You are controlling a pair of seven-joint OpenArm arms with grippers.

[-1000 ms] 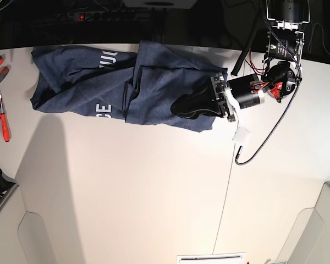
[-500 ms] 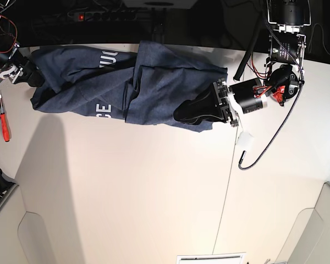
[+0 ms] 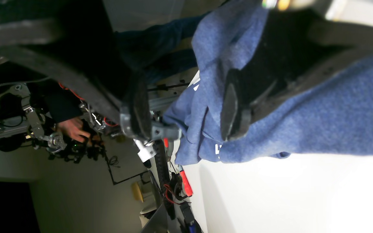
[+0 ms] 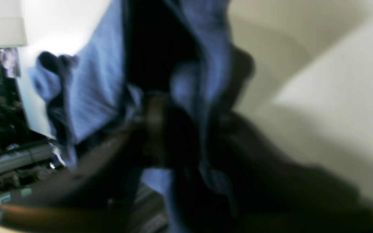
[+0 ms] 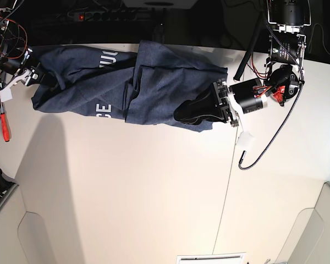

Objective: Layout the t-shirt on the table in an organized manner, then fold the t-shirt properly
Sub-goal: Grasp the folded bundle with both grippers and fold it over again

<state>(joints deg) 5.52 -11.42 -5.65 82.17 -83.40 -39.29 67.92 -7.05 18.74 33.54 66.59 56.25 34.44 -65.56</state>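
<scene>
heathered navy cotton is what fills the upper band of your base view: the t-shirt [image 5: 126, 82] lies bunched and creased along the far edge of the table [image 5: 132, 187], stretching from the upper left of the frame to just right of centre, with white block letters showing near its top edge and again at its lower left

your left gripper [image 5: 190, 110] sits right of centre in the base view, held well up over the right end of the shirt. in the left wrist view its two dark fingers [image 3: 233, 108] stand wide apart; one shows against the blue fabric at the centre of the frame, the other is over the table's edge to the left, and no cloth is pinched between them

your right gripper [image 5: 36, 77] is at the upper left of the base view, right at the shirt's left end, with red wires above it. the right wrist view is badly blurred: blue fabric hangs through the middle of the frame around dark finger shapes [image 4: 155, 129], so you cannot tell whether that claw is gripping the cloth or only lying against it

a red-handled screwdriver lies at the left edge of the base view, beside the shirt's left end. a thin dark seam [image 5: 224, 198] runs down the table at the right half of the frame
</scene>
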